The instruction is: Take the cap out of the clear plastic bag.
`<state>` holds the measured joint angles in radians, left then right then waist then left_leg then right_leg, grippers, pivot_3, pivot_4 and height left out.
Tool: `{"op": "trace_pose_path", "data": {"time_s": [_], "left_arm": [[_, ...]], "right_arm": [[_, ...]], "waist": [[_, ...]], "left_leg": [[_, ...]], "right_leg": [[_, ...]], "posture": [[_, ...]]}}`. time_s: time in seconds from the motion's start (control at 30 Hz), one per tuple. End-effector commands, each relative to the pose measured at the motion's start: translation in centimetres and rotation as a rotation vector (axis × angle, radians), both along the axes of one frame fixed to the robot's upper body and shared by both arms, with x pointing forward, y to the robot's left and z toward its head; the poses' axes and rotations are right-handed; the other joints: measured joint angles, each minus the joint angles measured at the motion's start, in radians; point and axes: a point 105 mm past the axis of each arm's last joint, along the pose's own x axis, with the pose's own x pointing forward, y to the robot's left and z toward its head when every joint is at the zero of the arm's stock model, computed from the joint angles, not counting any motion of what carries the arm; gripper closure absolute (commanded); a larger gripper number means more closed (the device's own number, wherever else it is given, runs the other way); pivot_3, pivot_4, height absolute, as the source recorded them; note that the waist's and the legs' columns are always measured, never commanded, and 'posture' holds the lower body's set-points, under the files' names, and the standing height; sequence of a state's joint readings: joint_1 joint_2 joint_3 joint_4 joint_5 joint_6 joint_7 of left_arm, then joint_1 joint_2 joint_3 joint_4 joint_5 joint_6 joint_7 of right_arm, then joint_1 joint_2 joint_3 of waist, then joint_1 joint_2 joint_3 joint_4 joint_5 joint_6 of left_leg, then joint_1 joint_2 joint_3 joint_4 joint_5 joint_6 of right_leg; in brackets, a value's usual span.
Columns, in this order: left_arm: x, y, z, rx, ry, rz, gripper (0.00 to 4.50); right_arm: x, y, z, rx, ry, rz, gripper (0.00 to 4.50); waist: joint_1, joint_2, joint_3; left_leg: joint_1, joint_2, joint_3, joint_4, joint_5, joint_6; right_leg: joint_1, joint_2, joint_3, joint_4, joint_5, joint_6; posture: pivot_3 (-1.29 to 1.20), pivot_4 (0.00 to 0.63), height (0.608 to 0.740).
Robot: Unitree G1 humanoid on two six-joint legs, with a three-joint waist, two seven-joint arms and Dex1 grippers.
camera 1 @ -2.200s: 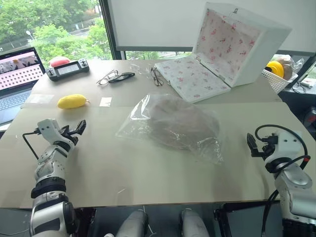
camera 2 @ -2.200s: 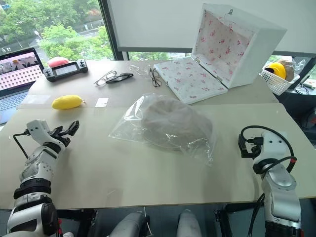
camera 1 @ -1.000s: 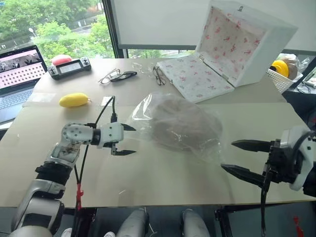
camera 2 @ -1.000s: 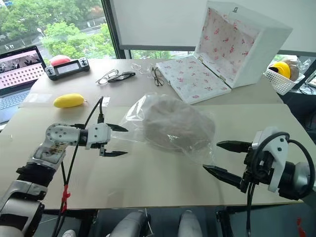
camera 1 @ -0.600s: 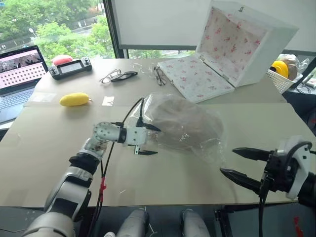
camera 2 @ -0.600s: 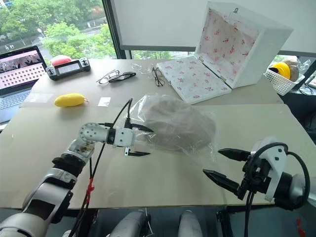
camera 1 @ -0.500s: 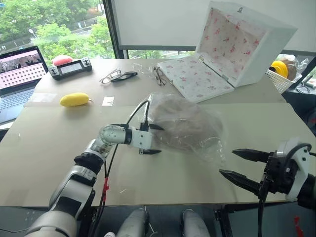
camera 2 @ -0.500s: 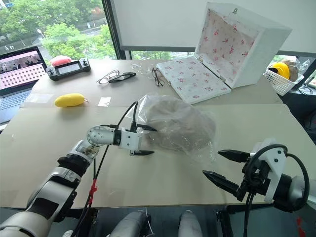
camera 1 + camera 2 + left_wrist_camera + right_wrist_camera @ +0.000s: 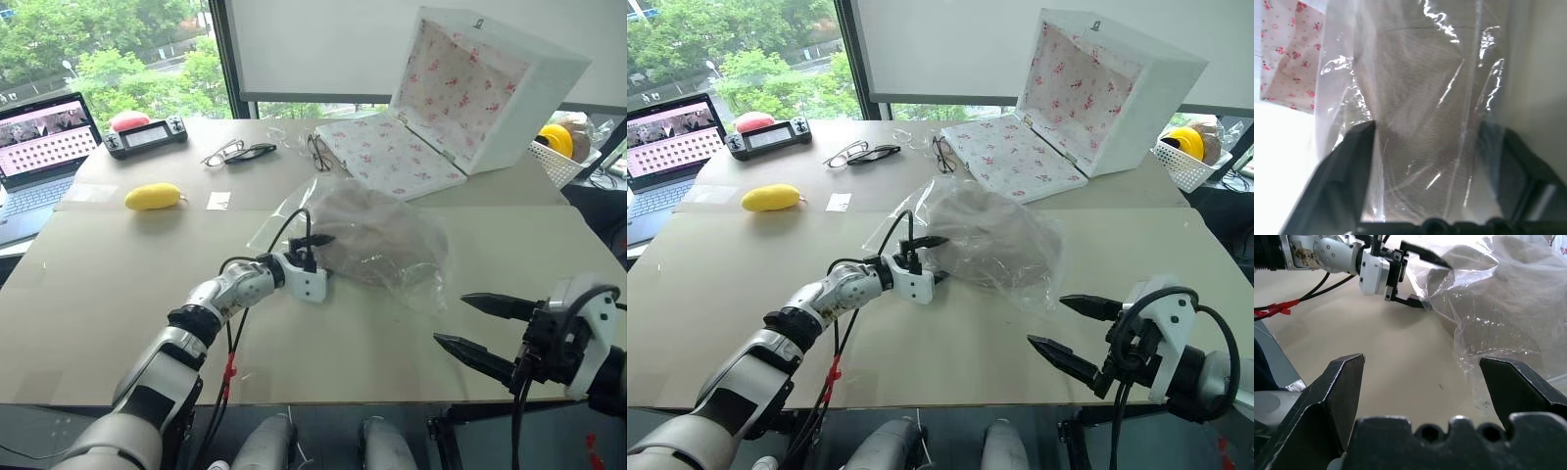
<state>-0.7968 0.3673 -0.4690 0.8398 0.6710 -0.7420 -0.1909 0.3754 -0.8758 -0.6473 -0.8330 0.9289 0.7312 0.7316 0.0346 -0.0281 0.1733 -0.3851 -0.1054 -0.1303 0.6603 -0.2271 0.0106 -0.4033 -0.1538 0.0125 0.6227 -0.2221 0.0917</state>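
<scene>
Within the last second the left gripper (image 9: 319, 260) has been brought right to the clear plastic bag (image 9: 411, 279), its fingers narrowing, seemingly around bag and cap (image 9: 377, 235) mid-table, while the right gripper (image 9: 482, 328) waits spread.

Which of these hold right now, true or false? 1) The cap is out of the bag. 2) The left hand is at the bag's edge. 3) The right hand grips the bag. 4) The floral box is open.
1) False: the beige fabric cap lies inside the clear crinkly plastic bag.
2) True: the left hand straddles the bag's near edge, plastic between its fingers.
3) False: the right hand hangs open, apart from the bag.
4) True: the white floral-lined box stands with its lid open.
</scene>
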Motion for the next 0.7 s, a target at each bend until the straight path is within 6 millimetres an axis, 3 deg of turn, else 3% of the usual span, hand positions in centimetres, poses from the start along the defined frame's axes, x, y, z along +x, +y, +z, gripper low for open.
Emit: {"op": "trace_pose_path", "data": {"time_s": [0.03,0.2,0.67,0.7], "left_arm": [[0.7,0.3,0.0,0.026,-0.007,0.028,2.66],[0.6,0.0,-0.1,0.025,-0.002,0.019,4.40],[0.6,0.0,-0.1,0.023,0.002,0.018,4.40],[0.8,2.3,1.5,0.051,-0.090,-0.021,4.40]], "right_arm": [[0.0,0.2,1.1,0.009,-0.060,0.006,0.00],[0.1,0.2,1.0,0.009,-0.059,0.001,0.00],[0.1,0.2,1.0,0.009,-0.058,-0.002,0.00],[0.1,0.1,0.8,0.006,-0.057,-0.012,0.00]], "waist": [[0.001,0.000,0.000],[0.006,0.000,-0.001],[0.006,0.000,-0.002],[0.006,0.000,-0.002]], "left_leg": [[0.000,0.000,0.000,0.000,0.000,0.000],[0.001,0.000,0.001,0.000,0.000,0.000],[0.001,0.000,0.001,0.000,0.000,0.000],[0.001,0.000,0.001,0.000,0.000,0.000]], "right_leg": [[0.000,0.000,0.000,0.000,0.000,0.000],[0.001,0.000,0.000,0.000,0.000,0.000],[0.002,0.000,0.000,0.000,0.000,0.000],[0.002,0.000,0.000,0.000,0.000,0.000]], "posture": [[0.00,0.150,0.740],[0.00,0.150,0.740],[0.00,0.150,0.740],[0.00,0.150,0.740]]}}
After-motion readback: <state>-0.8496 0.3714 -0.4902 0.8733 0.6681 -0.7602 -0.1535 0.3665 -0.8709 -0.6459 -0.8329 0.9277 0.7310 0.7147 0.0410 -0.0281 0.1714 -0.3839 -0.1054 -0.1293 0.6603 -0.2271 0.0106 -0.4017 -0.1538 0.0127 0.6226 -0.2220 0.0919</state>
